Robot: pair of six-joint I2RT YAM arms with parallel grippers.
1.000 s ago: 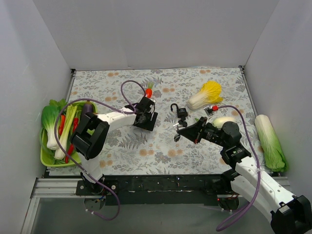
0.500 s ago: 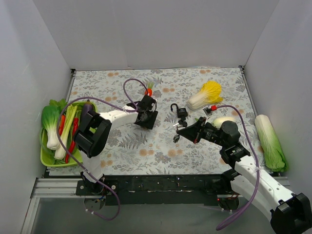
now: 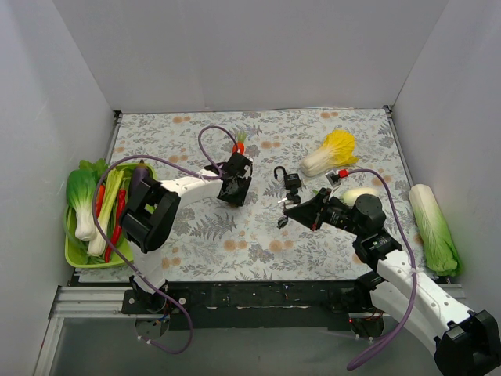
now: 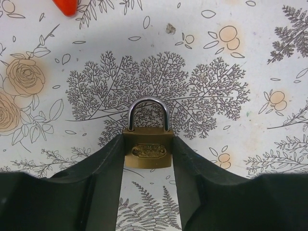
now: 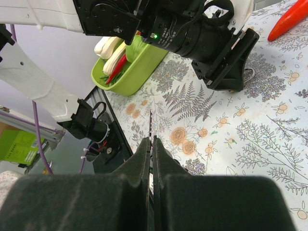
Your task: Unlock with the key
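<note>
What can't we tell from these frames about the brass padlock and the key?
- Keyhole of the brass padlock: the left wrist view shows only the front face; the underside lies between the left gripper's fingers.
- Teeth of the key: edge-on in the right gripper in the right wrist view; too small in the top view.
- Top view: the left gripper covers the brass padlock.

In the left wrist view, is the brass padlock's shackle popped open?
No, both legs of the shackle sit seated in the brass padlock, which the left gripper clamps.
</note>
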